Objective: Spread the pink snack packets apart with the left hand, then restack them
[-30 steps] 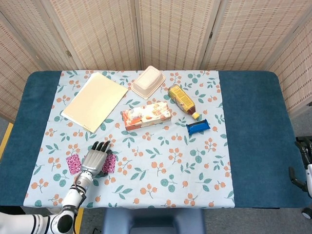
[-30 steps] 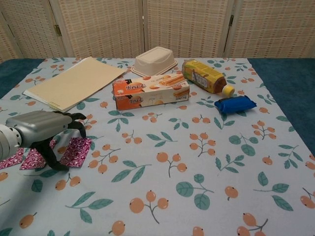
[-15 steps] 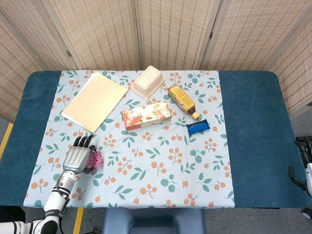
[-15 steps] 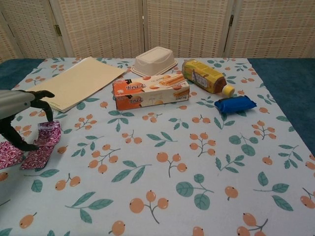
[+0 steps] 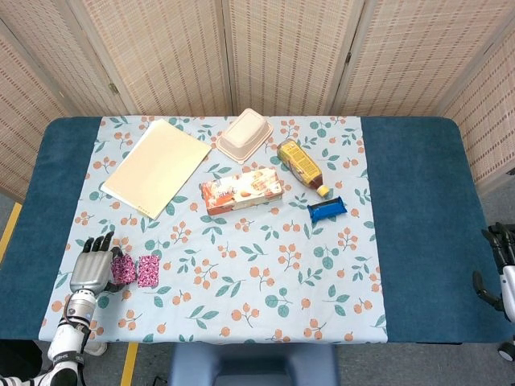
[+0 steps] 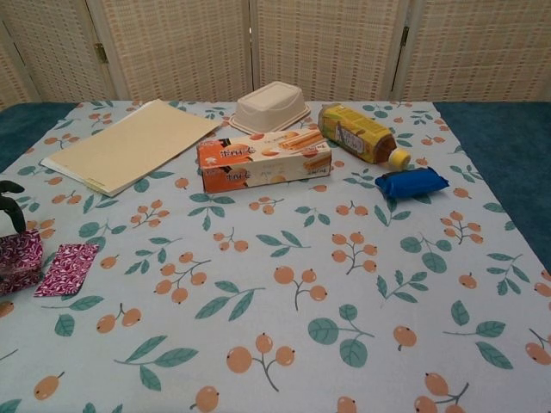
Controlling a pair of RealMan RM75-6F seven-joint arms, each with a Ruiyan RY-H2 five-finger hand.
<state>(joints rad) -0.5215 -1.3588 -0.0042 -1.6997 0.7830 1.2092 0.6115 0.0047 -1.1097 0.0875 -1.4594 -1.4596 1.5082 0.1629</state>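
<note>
Two pink patterned snack packets lie flat side by side near the front left of the floral cloth: one point(image 5: 148, 271) point(image 6: 67, 268) to the right, the other point(image 5: 122, 268) point(image 6: 19, 258) just left of it. My left hand point(image 5: 91, 264) lies with fingers spread at the left packet's left edge; whether it touches or holds a packet is unclear. The chest view shows only a dark fingertip point(image 6: 10, 200) of it at the left border. My right hand point(image 5: 497, 267) hangs past the table's right edge, empty, with only its fingers showing.
Behind the packets lie a cream folder point(image 5: 156, 166), an orange snack box point(image 5: 241, 190), a beige lidded container point(image 5: 244, 135), a lying yellow bottle point(image 5: 301, 165) and a blue packet point(image 5: 327, 210). The blue tabletop point(image 5: 418, 209) shows bare on both sides of the cloth.
My left hand has slid left towards the cloth's edge, taking one pink packet with it. The right packet now lies uncovered beside the hand instead of under it.
</note>
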